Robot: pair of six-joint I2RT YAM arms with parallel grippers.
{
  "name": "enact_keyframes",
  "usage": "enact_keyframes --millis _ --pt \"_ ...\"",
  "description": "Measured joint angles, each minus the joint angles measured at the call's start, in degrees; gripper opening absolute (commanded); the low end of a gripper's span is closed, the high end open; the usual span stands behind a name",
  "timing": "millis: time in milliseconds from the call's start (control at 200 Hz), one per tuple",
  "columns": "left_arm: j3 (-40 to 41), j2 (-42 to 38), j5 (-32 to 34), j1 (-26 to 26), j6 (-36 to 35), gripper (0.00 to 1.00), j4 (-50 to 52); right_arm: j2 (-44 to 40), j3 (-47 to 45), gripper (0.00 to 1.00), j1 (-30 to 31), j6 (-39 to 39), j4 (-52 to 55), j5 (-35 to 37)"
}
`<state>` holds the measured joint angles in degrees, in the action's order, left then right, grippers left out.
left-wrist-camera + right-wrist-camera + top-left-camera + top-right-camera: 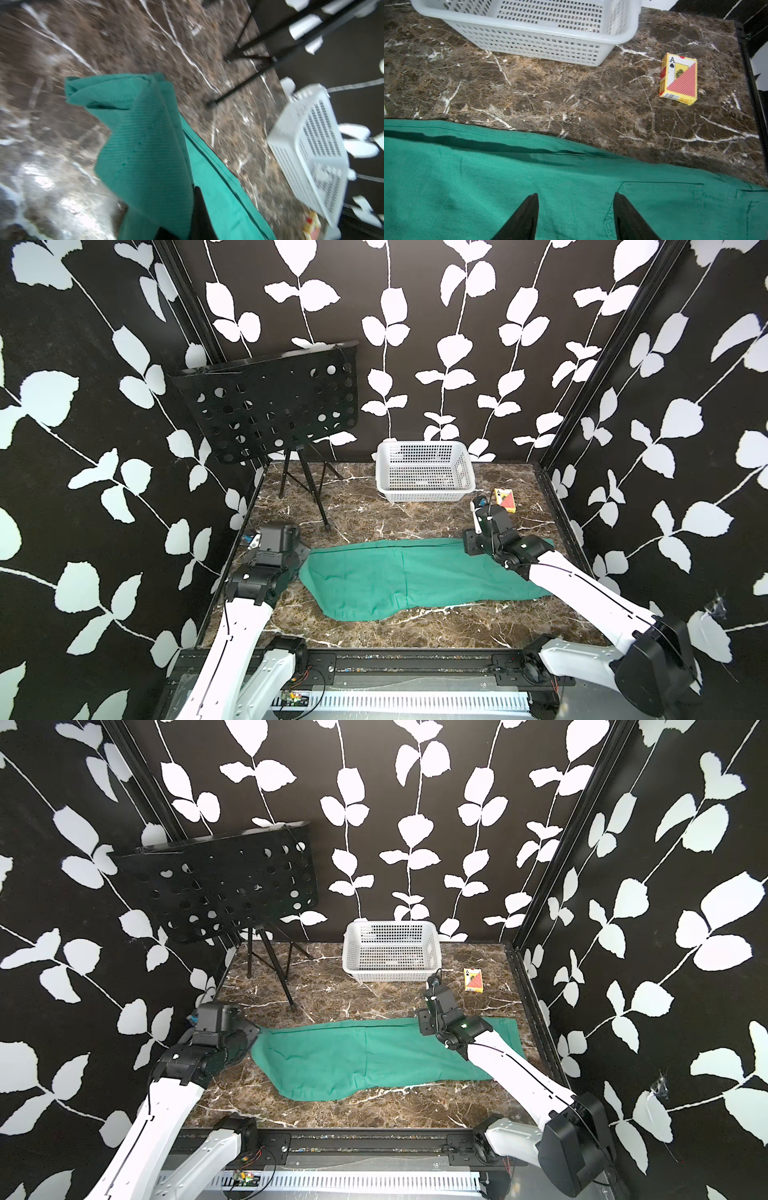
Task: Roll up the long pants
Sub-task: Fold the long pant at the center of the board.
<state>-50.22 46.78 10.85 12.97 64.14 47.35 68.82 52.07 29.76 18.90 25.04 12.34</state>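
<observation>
Items counted in both top views:
- long pants (415,576), teal-green cloth: one pair.
- basket (419,491), white perforated plastic: one.
- playing-card box (505,499), yellow and red, ace of spades on its face: one.
- music stand (270,406), black perforated desk on a tripod: one.
- Robot arms, white with black joints: two, left arm (245,614) and right arm (582,585).
- tabletop (374,514), brown marble pattern: one.
</observation>
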Motion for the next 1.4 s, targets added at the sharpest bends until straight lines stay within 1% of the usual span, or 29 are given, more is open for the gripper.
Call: enact_keyframes --millis 120,260,425,540,675,785,1000,1120,1270,1280,1330,1355,1370,1400 --pt "-3.89 5.81 1.29 9.35 2.75 0.00 -3.08 -0.46 3.17 0.58 -1.84 2.21 3.76 -0.63" --pt "-10.82 16.37 3.08 20.13 5.33 0.00 -8.81 -1.22 6.25 0.58 -3.39 5.70 8.04 0.24" --pt "-20.61 28.92 4.70 30.49 7.10 0.00 -15.21 -6.12 7.15 0.59 -6.69 9.44 12.04 2.51" --pt "-29.18 38.40 5.03 36.09 7.43 0.00 -18.49 -9.20 9.49 0.59 -9.20 10.49 14.29 3.93" --pt "-38.53 48.72 5.25 41.20 7.96 0.00 -20.94 -11.82 12.74 0.59 -10.93 10.62 16.39 6.25" --pt "-44.59 56.35 5.68 45.11 8.50 0.00 -22.14 -14.01 14.14 0.59 -11.63 10.38 17.79 8.28" --pt "-55.25 69.83 6.01 50.40 9.38 0.00 -23.67 -16.52 15.17 0.59 -12.11 9.51 20.33 11.63" --pt "-59.63 74.07 6.16 52.39 9.40 0.00 -24.26 -17.31 15.19 0.59 -12.26 9.03 21.27 13.16" --pt "-61.53 74.99 5.92 54.18 9.42 0.00 -25.11 -18.27 15.28 0.59 -12.35 8.70 22.23 14.67" --pt "-61.66 75.03 5.84 54.21 9.42 0.04 -25.29 -18.32 15.28 0.59 -12.35 8.70 22.25 14.75" --pt "-62.36 75.45 4.98 54.40 9.57 0.34 -26.03 -18.29 15.28 0.60 -12.44 8.68 22.25 15.17" --pt "-62.62 75.67 4.48 54.49 9.77 0.47 -26.67 -18.21 15.28 0.60 -12.50 8.68 22.23 15.30" --pt "-62.82 75.93 4.09 54.49 9.60 0.53 -26.97 -18.14 15.28 0.60 -12.55 8.68 22.23 15.37" --pt "-63.12 76.41 3.43 54.49 9.60 0.62 -27.52 -17.94 15.28 0.60 -12.61 8.70 22.23 15.52"
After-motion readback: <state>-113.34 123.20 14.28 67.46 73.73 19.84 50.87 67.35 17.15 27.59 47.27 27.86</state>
